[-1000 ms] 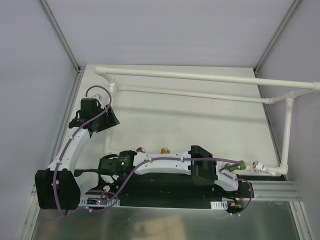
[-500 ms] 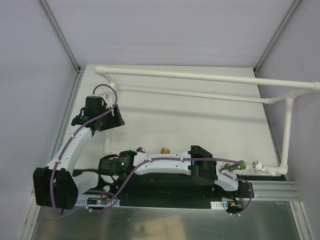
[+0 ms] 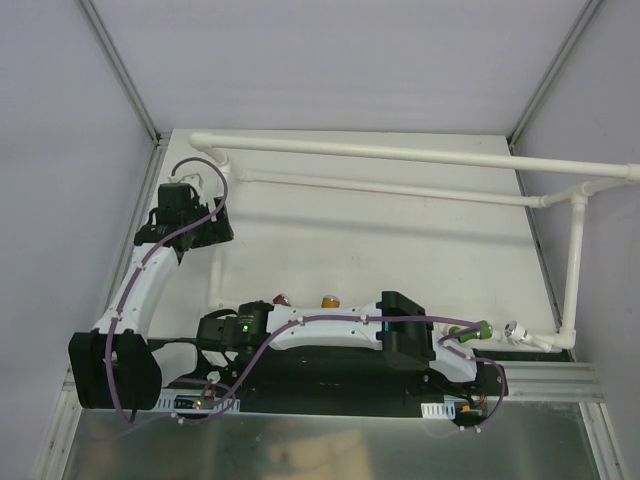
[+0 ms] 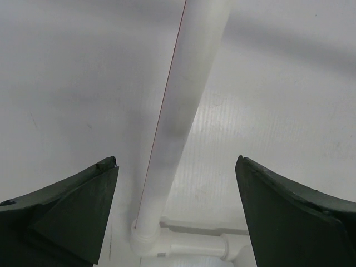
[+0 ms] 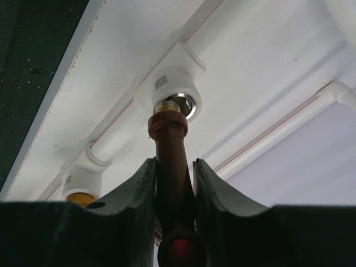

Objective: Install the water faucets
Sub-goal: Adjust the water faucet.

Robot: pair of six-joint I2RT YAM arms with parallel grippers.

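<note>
top external: the right arm [image 3: 330, 330] lies across the lower frame. the brown faucet [image 3: 281, 297] shows just above its wrist, left of centre. the left gripper [image 3: 200, 222] sits well apart, upper left (so the right arm is nearer).

left wrist: jaws spread wide, nothing held, with only the white pipe [image 4: 189, 83] running up the frame beneath them.

right wrist: the right gripper [image 5: 173, 167] is clamped on the brown faucet's shaft, whose long axis points straight up the frame. its brass thread [image 5: 166, 105] meets the lower lip of the tee fitting [image 5: 167, 80] socket, 1 fitting right of the orange faucet [image 5: 78, 196].
</note>
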